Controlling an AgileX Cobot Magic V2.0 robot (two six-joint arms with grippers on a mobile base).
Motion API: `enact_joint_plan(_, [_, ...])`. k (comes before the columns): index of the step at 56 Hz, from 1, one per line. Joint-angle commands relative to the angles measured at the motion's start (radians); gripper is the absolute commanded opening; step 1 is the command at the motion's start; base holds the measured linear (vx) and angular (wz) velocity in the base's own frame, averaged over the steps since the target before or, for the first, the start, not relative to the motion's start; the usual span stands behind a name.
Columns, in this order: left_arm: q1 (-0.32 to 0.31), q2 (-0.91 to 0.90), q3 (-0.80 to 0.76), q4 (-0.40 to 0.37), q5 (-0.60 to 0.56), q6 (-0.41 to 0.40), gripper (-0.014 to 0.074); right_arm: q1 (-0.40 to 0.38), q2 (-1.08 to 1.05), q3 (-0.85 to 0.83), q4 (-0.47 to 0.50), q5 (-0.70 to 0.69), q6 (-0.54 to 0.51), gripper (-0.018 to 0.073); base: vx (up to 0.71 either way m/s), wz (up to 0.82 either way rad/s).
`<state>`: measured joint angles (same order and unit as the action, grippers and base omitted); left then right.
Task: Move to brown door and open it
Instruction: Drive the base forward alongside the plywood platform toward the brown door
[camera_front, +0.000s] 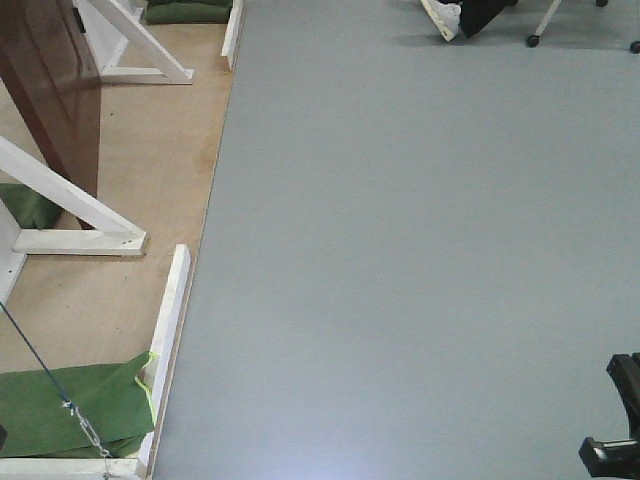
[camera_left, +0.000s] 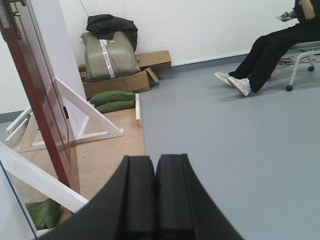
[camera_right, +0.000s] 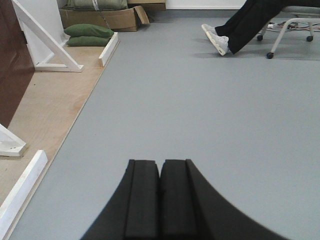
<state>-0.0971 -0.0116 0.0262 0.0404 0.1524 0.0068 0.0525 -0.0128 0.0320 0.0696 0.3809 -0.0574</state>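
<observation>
**Brown door** (camera_left: 47, 117): glossy reddish-brown panel. It stands upright at the far left on a plywood platform (camera_left: 112, 150) and is seen nearly edge-on from my left wrist. The front view catches only its lower part in the top-left corner (camera_front: 50, 80). My right wrist sees a dark slab at the left edge (camera_right: 10, 75). It is well apart from both my grippers.

**White support frame** (camera_left: 85, 112): painted timber with slanted braces and floor rails, set on either side of the door. One brace foot lies just beside the door's bottom edge (camera_front: 80, 225).

**Green sandbags**: two are stacked at the platform's far end (camera_left: 114, 100). Another lies flat at the near corner (camera_front: 70, 400), with a thin cord and chain (camera_front: 80, 420) running across it.

**Left gripper** (camera_left: 155, 200): black, its two pads pressed together with nothing between them. It points at the platform's edge.

**Right gripper** (camera_right: 160, 200): black, its pads likewise pressed flat together and holding nothing. It is over the grey floor (camera_right: 200, 110).

**Cardboard boxes** (camera_left: 125, 82): against the back wall, carrying an olive-grey case (camera_left: 109, 55) with a black garment (camera_left: 110, 22) on top.

**Seated person** (camera_left: 272, 45): dark trousers, pale shoes, legs stretched out. The person sits on a wheeled chair (camera_left: 302, 55) at the far right.
</observation>
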Motion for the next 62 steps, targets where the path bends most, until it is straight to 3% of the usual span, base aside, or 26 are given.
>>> enact_joint_plan(1, [0.001, -0.014, -0.025, -0.008, -0.079, -0.007, -0.0006, 0.001, -0.006, 0.004, -0.003, -0.076, -0.008, 0.0000, 0.00, 0.00])
enact_joint_plan(62, [0.001, -0.014, -0.025, -0.008, -0.079, -0.007, -0.0006, 0.001, -0.006, 0.004, -0.003, -0.076, -0.008, 0.0000, 0.01, 0.00])
